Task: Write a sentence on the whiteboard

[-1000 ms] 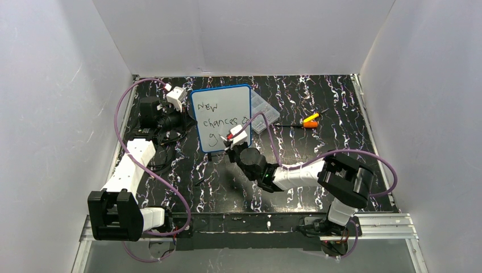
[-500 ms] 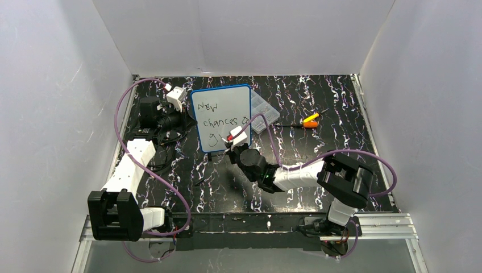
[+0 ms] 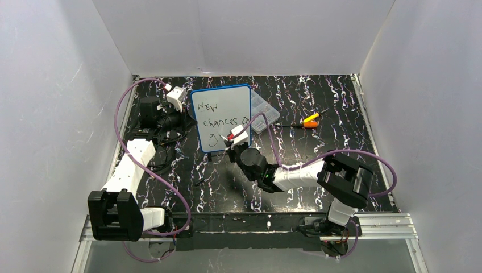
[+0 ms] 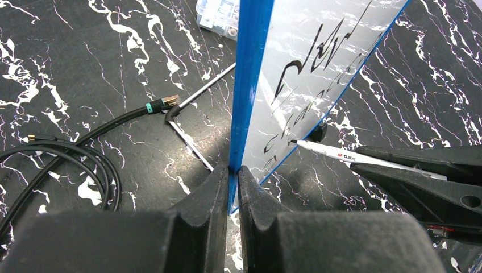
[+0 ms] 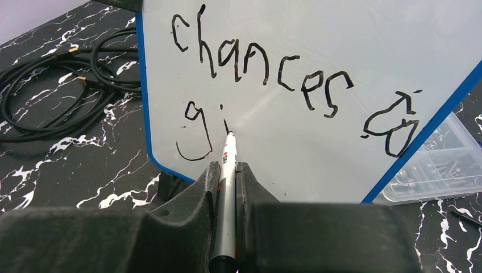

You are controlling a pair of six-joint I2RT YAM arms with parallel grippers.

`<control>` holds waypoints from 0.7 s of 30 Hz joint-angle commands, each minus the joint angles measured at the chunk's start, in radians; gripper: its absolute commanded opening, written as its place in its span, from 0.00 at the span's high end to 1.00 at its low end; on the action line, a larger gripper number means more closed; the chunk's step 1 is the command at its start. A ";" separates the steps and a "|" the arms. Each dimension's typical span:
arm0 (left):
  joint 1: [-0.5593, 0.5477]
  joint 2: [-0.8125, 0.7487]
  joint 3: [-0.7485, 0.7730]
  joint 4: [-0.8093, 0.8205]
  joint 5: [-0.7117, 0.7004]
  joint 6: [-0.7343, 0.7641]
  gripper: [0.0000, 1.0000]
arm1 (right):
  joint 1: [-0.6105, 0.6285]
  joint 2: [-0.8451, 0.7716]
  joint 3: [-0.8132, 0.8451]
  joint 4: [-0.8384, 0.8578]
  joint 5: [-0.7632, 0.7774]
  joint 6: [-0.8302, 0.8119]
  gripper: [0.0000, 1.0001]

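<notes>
Standing upright, its left edge pinched by the left gripper (image 4: 234,170), the whiteboard (image 3: 221,116) carries "New chances to g", the sentence (image 5: 261,68) seemingly lacking its last letters, while the right gripper (image 5: 227,168), clenched on a marker (image 5: 228,152), presses its tip just beside that g.

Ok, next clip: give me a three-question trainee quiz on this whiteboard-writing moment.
1. True or false: the left tool clamps the whiteboard by its blue edge.
2. Which word comes first on the second line of the sentence?
3. The marker in the right tool has its tip at: A) the spot just right of the "g"; B) "New"; C) "chances".
Key: 1 true; 2 chances; 3 A.
</notes>
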State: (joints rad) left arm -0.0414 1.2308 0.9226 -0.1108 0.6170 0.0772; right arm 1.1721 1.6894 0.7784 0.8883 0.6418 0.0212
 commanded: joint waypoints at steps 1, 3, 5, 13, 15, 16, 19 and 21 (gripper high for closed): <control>-0.002 -0.016 -0.005 0.018 0.034 -0.002 1.00 | -0.002 -0.029 0.010 0.083 0.069 -0.018 0.99; -0.002 -0.015 -0.005 0.018 0.036 -0.003 1.00 | -0.002 -0.032 0.004 0.086 0.074 -0.018 0.99; -0.002 -0.016 -0.005 0.017 0.036 -0.002 1.00 | -0.002 -0.033 0.000 0.083 0.082 -0.018 0.99; -0.002 -0.017 -0.005 0.017 0.035 -0.003 1.00 | -0.003 -0.044 -0.021 0.062 0.105 -0.002 0.99; -0.003 -0.015 -0.005 0.017 0.035 -0.003 1.00 | -0.002 -0.049 -0.024 0.065 0.098 -0.001 0.99; -0.003 -0.016 -0.005 0.018 0.034 -0.002 1.00 | -0.002 -0.055 -0.027 0.068 0.089 -0.002 0.99; -0.002 -0.016 -0.005 0.018 0.035 -0.003 1.00 | -0.002 -0.077 -0.042 0.085 0.050 -0.006 0.99; -0.002 -0.016 -0.005 0.018 0.035 -0.003 1.00 | -0.002 -0.094 -0.054 0.102 0.028 -0.005 0.99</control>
State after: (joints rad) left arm -0.0414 1.2308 0.9226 -0.1097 0.6178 0.0769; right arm 1.1732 1.6623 0.7437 0.9016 0.6792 0.0219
